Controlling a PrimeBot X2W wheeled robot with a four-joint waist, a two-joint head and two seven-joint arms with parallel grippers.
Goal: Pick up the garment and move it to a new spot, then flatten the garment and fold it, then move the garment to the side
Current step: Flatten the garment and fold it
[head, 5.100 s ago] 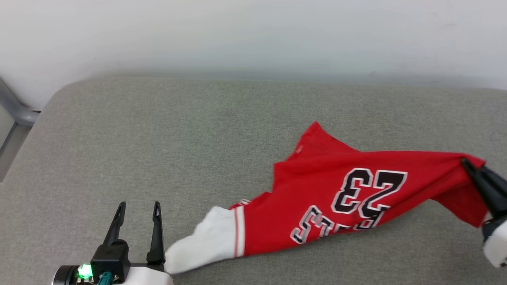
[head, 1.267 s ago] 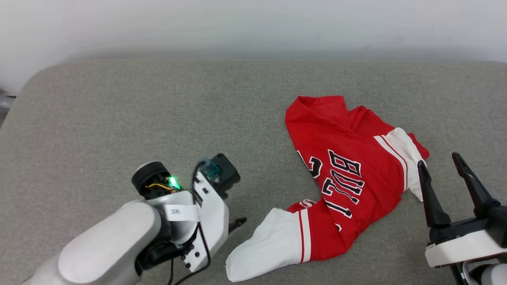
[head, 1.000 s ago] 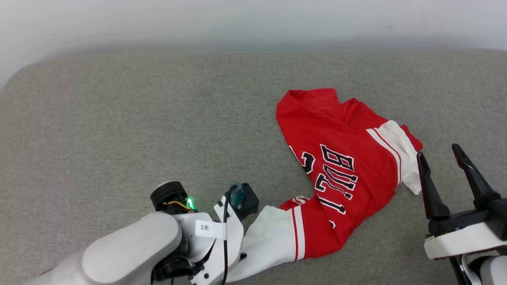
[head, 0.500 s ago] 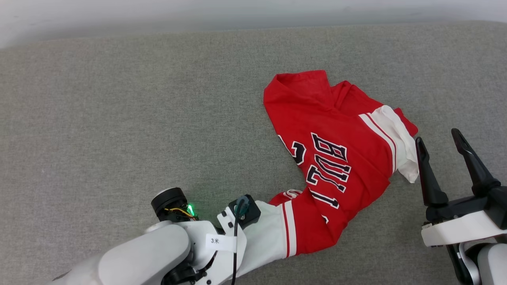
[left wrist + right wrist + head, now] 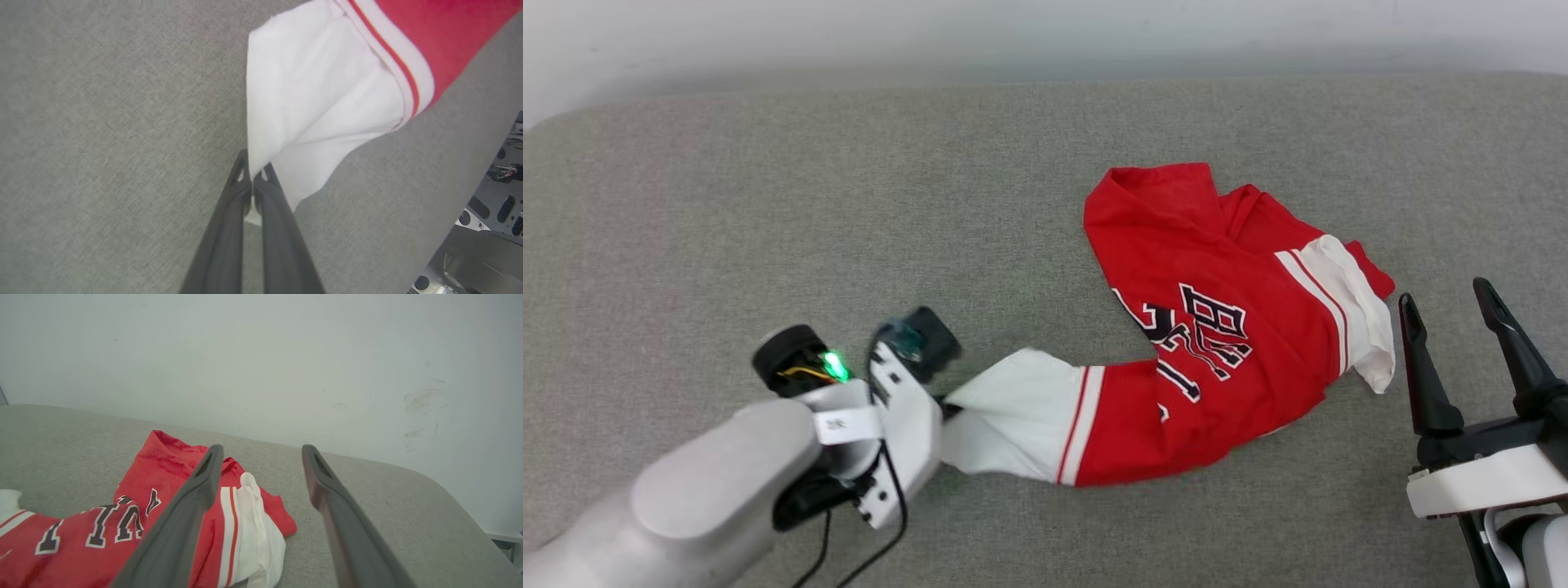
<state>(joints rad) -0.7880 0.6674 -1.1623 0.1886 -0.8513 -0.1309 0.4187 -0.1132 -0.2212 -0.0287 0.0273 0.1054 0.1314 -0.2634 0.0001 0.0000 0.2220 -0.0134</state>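
Note:
The garment (image 5: 1209, 327) is a red jersey with white sleeves and black-and-white lettering, lying crumpled on the grey cushion. One white sleeve (image 5: 1013, 412) is stretched out to the left. My left gripper (image 5: 253, 173) is shut on that sleeve's edge (image 5: 310, 114), with white cloth pinched between the dark fingertips; in the head view its wrist (image 5: 890, 384) covers the fingers. My right gripper (image 5: 1450, 298) stands open just right of the garment's other white sleeve (image 5: 1347, 310), holding nothing. From the right wrist, the open fingers (image 5: 204, 477) frame that sleeve (image 5: 253, 531).
The grey fabric cushion (image 5: 768, 204) spreads wide to the left and behind the garment. A pale wall (image 5: 261, 355) rises right behind its far edge. The robot's dark base (image 5: 494, 212) shows at the left wrist view's lower right.
My left gripper has shut on the white sleeve and pulled it leftward, stretching the lower part of the garment out. The right gripper has opened beside the other sleeve. The head camera shifted slightly.

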